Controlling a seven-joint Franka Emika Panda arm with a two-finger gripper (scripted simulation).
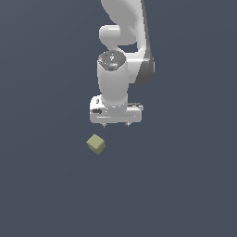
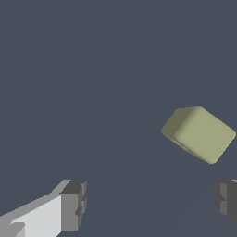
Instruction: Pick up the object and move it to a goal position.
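Note:
The object, a small pale olive-tan cube [image 1: 96,144], lies on the dark flat ground, turned at an angle. It also shows in the wrist view [image 2: 199,133]. My white gripper [image 1: 115,125] hangs above the ground, a little to the exterior view's right of the cube and apart from it. Only the tips of its fingers [image 1: 104,124] show under the hand there. In the wrist view my gripper [image 2: 150,206] is open wide with nothing between the dark pads [image 2: 74,205], and the cube sits off to one side of the gap.
The white arm [image 1: 124,41] rises from the gripper to the top edge of the exterior view. The dark blue-grey ground [image 1: 46,185] fills the rest of both views.

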